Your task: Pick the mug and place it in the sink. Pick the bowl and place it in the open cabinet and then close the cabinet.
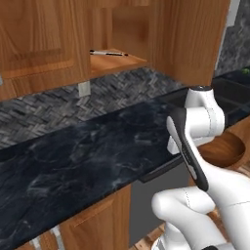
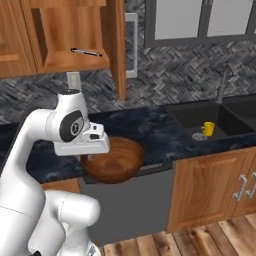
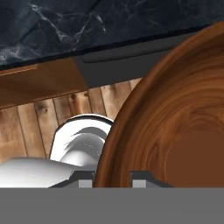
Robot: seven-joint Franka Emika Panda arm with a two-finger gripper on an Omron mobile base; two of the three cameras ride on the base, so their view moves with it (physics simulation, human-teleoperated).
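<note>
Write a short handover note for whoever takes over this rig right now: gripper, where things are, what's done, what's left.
Gripper: shut on the bowl, pinching its rim; the bowl is held off the counter's front edge.
Mug: upright in the sink's left basin; that step is done.
Cabinet: door open, a pen lies on its shelf.
Left: raise the bowl onto the shelf, release, close the door.

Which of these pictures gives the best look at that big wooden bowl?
The right base view: the bowl shows nearly whole there, held out past the counter edge. The hand view shows only its rim and inner grain up close. The left base view shows just a slice behind the arm.
</note>
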